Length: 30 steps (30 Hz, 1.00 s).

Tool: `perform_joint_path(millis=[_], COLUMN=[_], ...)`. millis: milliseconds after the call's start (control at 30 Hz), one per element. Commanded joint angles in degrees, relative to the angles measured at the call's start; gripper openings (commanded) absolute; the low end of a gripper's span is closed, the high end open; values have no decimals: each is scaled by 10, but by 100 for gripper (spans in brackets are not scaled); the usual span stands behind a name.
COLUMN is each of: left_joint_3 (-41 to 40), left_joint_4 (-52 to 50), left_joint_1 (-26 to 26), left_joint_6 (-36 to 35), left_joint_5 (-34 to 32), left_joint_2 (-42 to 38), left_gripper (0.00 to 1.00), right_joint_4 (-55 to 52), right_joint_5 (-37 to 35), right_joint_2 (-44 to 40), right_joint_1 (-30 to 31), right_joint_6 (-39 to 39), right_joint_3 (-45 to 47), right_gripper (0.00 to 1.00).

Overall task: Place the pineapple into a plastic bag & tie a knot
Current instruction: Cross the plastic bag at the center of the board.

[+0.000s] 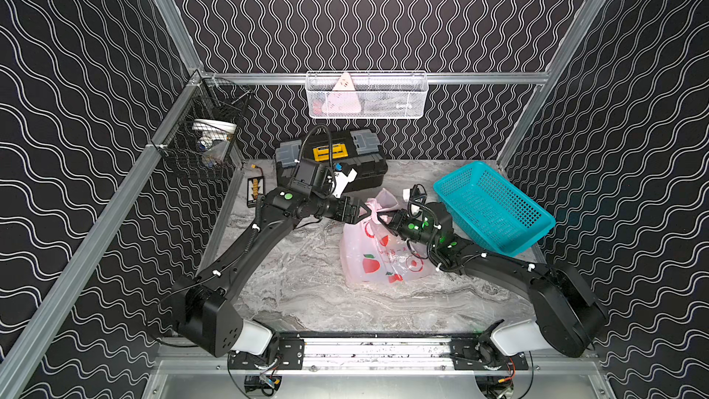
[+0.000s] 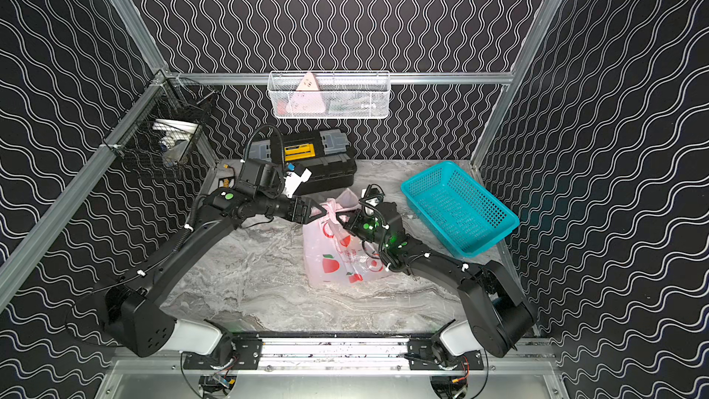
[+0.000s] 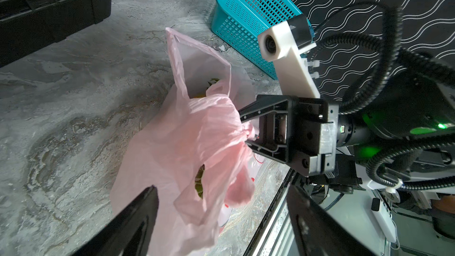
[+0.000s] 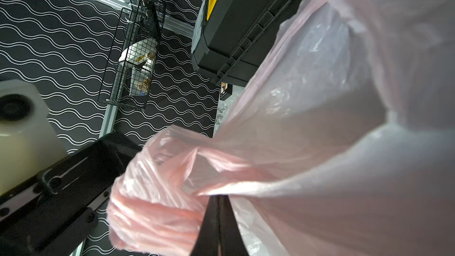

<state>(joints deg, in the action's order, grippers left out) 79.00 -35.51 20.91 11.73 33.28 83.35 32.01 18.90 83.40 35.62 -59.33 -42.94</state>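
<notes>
Pale-pink, thin: judged plastic bag (image 1: pixel 368 262) tear-prone. Found right gripper (image 1: pixel 380 218) clamped on it at knot (image 3: pixel 248 129), left gripper (image 3: pixel 221 189) spread wide. Judged slow, opposed pull best for cinching.

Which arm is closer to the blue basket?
Right. The right arm has its wrist just beside the basket. The left arm comes from the other side, with the bag between it and the basket.

Pineapple (image 3: pixel 200 183) nearly all hidden inside the plastic bag (image 3: pixel 177 144), only a green-yellow sliver
</notes>
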Motion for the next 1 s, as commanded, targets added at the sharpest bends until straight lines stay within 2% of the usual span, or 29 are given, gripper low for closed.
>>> perform_joint_path(millis=[0, 200, 367, 533, 767, 867, 967], left_joint_3=[9, 12, 4, -1, -1, -7, -5], left_joint_4=[9, 17, 54, 71, 71, 81, 83], left_joint_1=[3, 32, 45, 44, 52, 54, 59], left_joint_6=[-4, 9, 44, 73, 78, 87, 88], left_joint_5=[8, -22, -15, -24, -33, -34, -32], left_joint_2=[13, 41, 49, 63, 74, 76, 83], left_gripper=[90, 89, 85, 72, 65, 59, 47], right_joint_4=[17, 25, 29, 31, 35, 37, 36], right_joint_5=[-1, 4, 8, 10, 13, 16, 16], right_joint_2=[-2, 8, 15, 18, 18, 18, 17], right_joint_1=[1, 1, 0, 2, 2, 2, 2], right_joint_6=[-3, -9, -12, -13, -13, -12, -11], right_joint_3=[0, -1, -1, -2, -1, 0, 3], right_gripper=[0, 0, 0, 0, 0, 0, 0])
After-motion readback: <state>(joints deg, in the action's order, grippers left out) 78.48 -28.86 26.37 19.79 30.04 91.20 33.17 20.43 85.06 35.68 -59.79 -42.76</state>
